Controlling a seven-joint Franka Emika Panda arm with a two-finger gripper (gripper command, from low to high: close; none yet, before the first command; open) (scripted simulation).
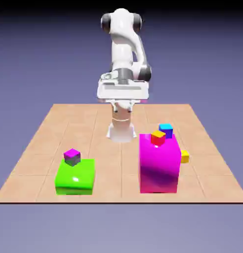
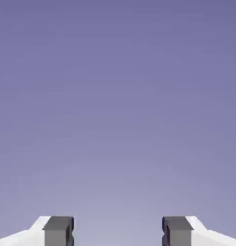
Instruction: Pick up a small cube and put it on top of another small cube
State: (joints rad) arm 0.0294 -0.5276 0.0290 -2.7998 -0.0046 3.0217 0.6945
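Note:
The small yellow cube [image 1: 184, 156] lies on the table against the right side of a big magenta block [image 1: 160, 168]. The other small cube [image 1: 166, 130], cyan on top with blue sides, shows at the back edge of that block's top; I cannot tell whether it rests on the block or stands behind it. My gripper [image 1: 122, 99] hangs high above the far middle of the table, well away from both cubes. In the hand view the gripper [image 2: 118, 233] is open, with only the plain backdrop between its grey fingertips [image 2: 58, 230].
A red cube with an orange top [image 1: 158, 137] sits on the magenta block. A grey cube with a magenta top [image 1: 72, 157] sits on a low green block [image 1: 75, 177] at the exterior view's left. The robot's base [image 1: 121, 129] stands at the far middle.

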